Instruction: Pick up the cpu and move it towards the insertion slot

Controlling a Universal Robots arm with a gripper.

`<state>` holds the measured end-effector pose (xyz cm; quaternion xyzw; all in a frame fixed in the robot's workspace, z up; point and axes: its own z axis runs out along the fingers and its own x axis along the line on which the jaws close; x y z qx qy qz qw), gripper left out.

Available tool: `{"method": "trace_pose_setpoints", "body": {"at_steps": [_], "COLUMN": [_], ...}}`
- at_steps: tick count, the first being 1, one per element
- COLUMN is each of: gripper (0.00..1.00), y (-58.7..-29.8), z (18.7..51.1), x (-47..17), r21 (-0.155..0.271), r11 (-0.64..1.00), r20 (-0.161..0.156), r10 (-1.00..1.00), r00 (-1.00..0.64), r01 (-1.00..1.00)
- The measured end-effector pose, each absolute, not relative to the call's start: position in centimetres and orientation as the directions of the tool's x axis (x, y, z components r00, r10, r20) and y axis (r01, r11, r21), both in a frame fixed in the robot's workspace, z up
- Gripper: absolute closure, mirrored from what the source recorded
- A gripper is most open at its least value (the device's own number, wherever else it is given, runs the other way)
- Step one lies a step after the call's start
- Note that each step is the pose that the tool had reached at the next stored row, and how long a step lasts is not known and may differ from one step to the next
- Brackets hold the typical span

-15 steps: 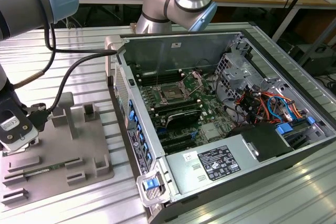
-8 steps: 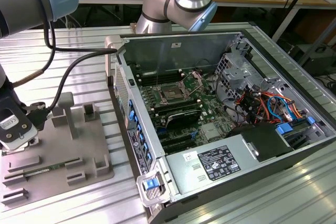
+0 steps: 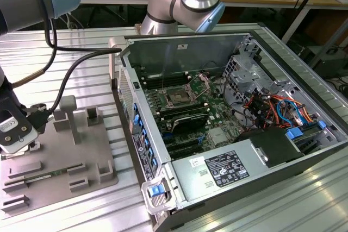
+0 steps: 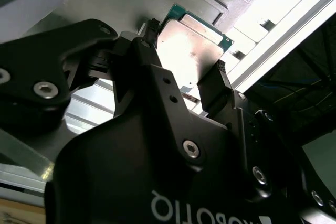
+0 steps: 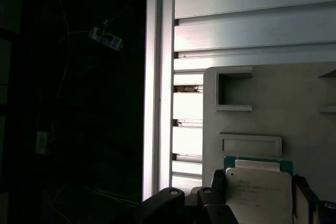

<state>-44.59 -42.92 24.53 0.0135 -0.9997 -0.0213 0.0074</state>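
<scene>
The cpu (image 4: 193, 45), a flat square chip with a pale silvery face and a green edge, sits between the two black fingers of my gripper (image 4: 185, 59). One finger (image 4: 150, 38) presses one side and the other finger (image 4: 216, 80) the opposite side. In the first wrist view the cpu (image 5: 257, 190) is low over the grey fixture plate (image 5: 294, 103). In the exterior view my gripper (image 3: 19, 142) hangs over the plate at the exterior view's left. The insertion slot (image 3: 178, 96) lies inside the open computer case, near the exterior view's middle, with its metal bracket (image 3: 204, 82) swung up.
The grey fixture plate (image 3: 81, 153) carries raised blocks (image 3: 68, 113). The case's side wall (image 3: 142, 134) stands between the plate and the motherboard. Cables (image 3: 272, 107) and a power supply (image 3: 228, 169) fill the case's right and front. A black cable (image 3: 65, 80) trails from my wrist.
</scene>
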Motion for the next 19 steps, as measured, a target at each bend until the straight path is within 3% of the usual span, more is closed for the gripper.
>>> {"method": "trace_pose_setpoints", "body": {"at_steps": [19], "gripper": [0.45], "y": [-42.9], "z": [26.0], "x": [-44.6], "r21": [0.043], "r11": [0.999], "r20": [0.014], "r10": [-0.027], "r00": [-1.000], "r01": [-0.027]}}
